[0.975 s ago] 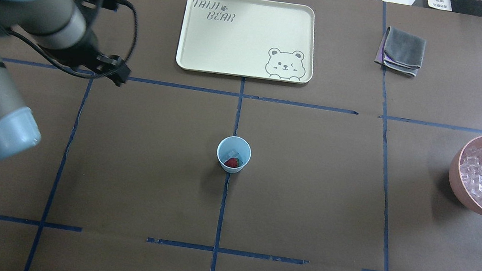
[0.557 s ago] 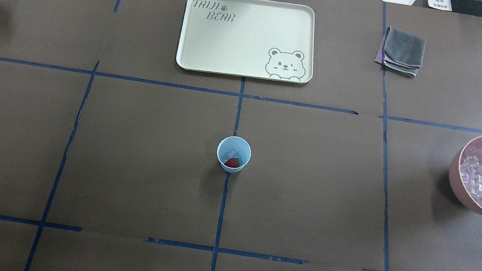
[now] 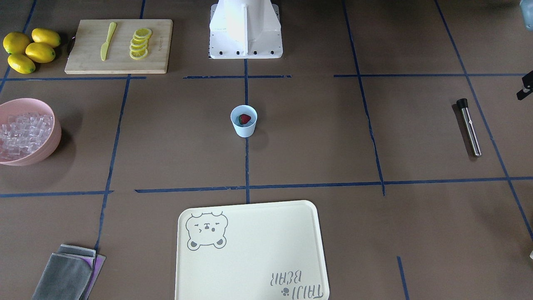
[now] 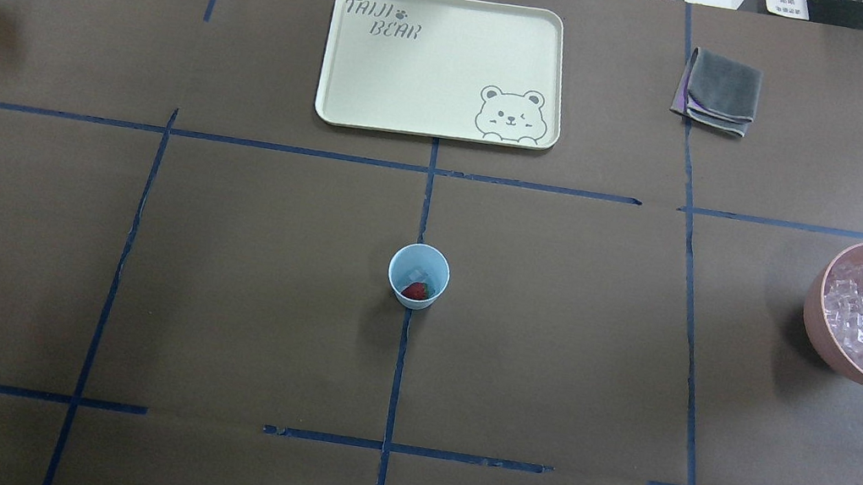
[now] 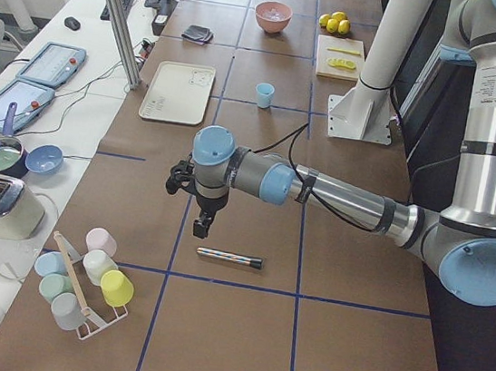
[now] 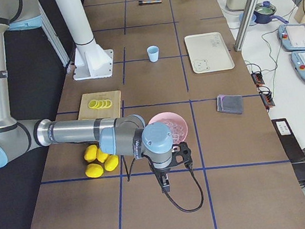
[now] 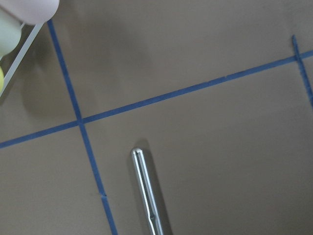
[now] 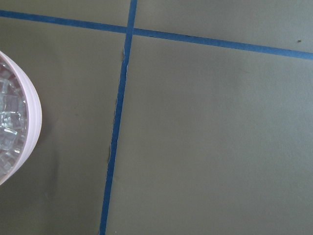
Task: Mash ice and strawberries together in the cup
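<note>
Brown paper table (image 4: 219, 288) with blue tape (image 4: 396, 374): left gripper (image 5: 200, 227) hangs over a steel rod (image 5: 230, 258), right gripper (image 6: 165, 186) beside the pink bowl (image 6: 181, 122), and we cannot tell how their jaws stand. Farther, centre frame, the cup (image 4: 403, 262) holds the strawberry (image 4: 415, 291) and ice (image 4: 417, 275)

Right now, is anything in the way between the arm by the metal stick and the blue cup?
Nothing visible stands between the left gripper and the cup; the metal stick lies close by the gripper.
</note>
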Controlling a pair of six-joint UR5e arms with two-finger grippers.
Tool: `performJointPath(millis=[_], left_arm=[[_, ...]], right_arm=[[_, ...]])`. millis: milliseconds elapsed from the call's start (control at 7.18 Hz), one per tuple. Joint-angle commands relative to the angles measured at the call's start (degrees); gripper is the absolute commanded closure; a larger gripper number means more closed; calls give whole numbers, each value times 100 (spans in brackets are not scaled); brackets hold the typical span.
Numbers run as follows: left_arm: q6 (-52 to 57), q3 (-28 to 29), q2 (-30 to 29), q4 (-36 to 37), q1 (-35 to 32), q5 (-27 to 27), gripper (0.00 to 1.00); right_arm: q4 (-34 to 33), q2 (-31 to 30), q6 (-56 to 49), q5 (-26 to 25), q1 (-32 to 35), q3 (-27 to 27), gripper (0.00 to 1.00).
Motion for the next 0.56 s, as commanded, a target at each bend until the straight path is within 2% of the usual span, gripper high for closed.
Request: performJointPath(millis=[0,139,418], left_arm=[[-1224,882,10,-1723,232,41,0],[-1830,1201,1,-2464,617,76,0],[-2799,1615,-16,-3364,1504,698,0]], right_arm=[[0,-3,-3,0,0,1,0],[0,-3,-3,0,0,1,0],[0,-11,-3,0,0,1,0]])
